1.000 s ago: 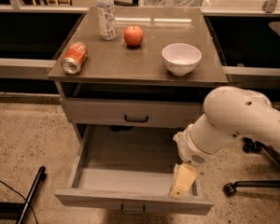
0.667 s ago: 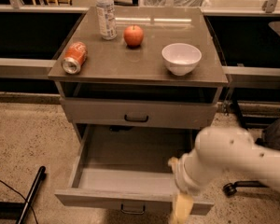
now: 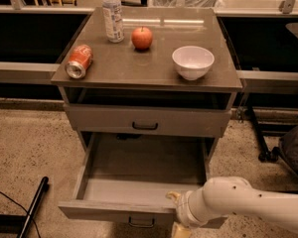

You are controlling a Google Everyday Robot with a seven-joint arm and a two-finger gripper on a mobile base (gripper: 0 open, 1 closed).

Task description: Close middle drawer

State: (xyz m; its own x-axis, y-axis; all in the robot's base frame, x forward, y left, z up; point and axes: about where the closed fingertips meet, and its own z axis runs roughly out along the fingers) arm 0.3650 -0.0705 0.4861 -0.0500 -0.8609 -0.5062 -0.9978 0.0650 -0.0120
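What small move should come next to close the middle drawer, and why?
The drawer stands pulled far out, and the gripper sits low at its front edge, just right of the handle. So the next move is probably to push the gripper straight forward against that front, towards the cabinet.

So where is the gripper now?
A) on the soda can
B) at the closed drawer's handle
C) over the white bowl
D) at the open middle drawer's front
D: the gripper sits at the front of the open middle drawer, right of its handle.
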